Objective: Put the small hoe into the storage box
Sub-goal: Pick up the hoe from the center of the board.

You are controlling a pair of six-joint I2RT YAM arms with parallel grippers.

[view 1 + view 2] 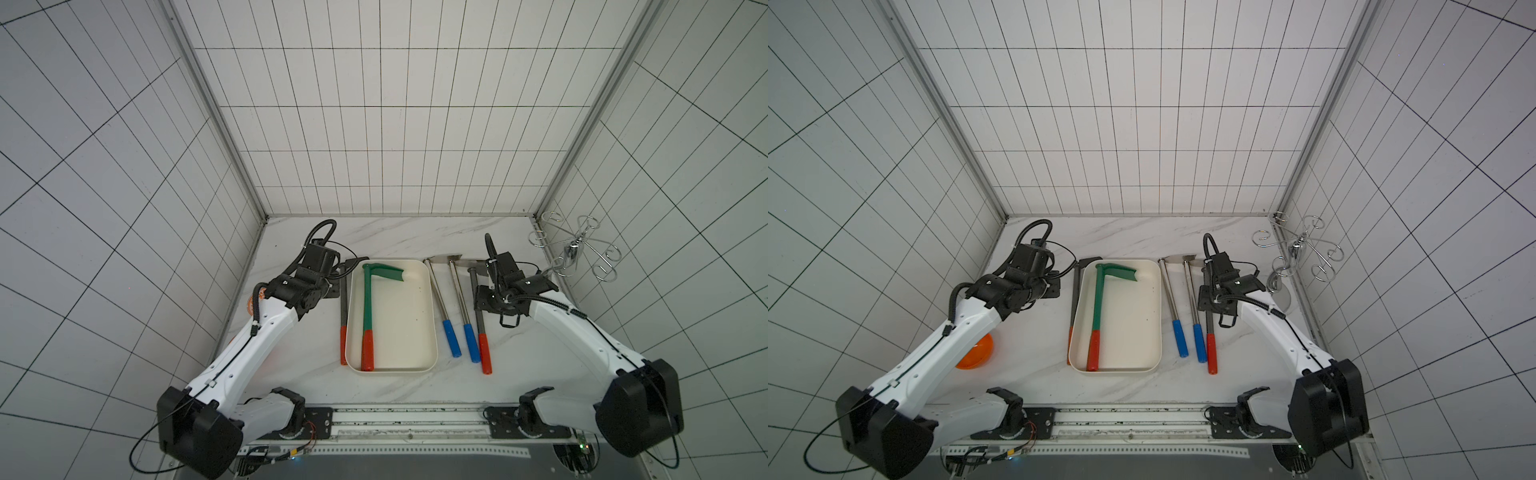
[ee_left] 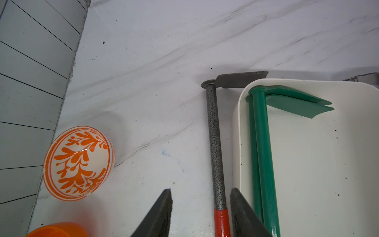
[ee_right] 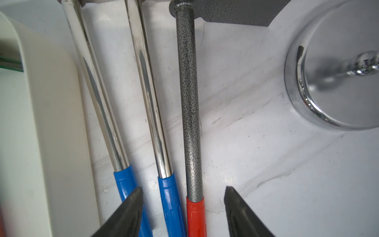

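Both top views: a green red-gripped small hoe [image 1: 367,299] lies inside the cream-white shallow plastic storage box [image 1: 403,324]. Left wrist view: the left tool [image 2: 201,195], released, gapes over a speckled grey red-gripped hoe [image 2: 214,143] just beside the box wall. Right wrist view: the right tool [image 3: 183,190], released, gapes over a second speckled grey hoe [image 3: 189,102], with bare table [image 3: 266,143] beside it.

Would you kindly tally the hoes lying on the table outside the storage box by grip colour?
Red grips: 2 (left red-grip hoe, right red-grip hoe)
Blue grips: 2 (inner blue-grip hoe, outer blue-grip hoe)
Total outside the storage box: 4
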